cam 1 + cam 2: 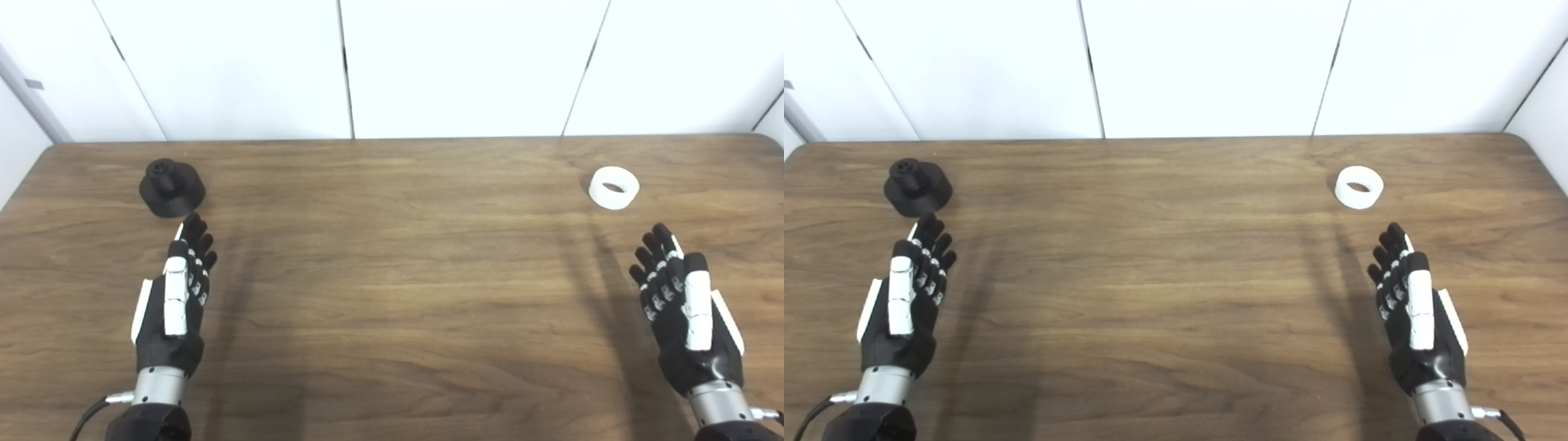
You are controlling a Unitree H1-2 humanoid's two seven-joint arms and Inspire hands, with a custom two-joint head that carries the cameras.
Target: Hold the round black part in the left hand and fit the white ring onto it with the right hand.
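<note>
Both hands empty, fingers extended | left hand [174, 300] nears round black part [171, 188] | right hand [683, 306] short of white ring [614, 187] | next: grasp each.

Wooden table [392, 318]: dark brown, grain running left to right, fills most of both views. Far right corner rounded. Far edge straight, meets wall. Soft dark shadow streaks on tabletop, 1 at left of centre, 1 at right.

White wall panels [465, 61] behind table: plain, flat, split by thin dark seams [346, 67]. Seams slant outward toward top at left and right, near vertical at middle. Grey strip [30, 92] at far left edge of wall, slanting.
</note>
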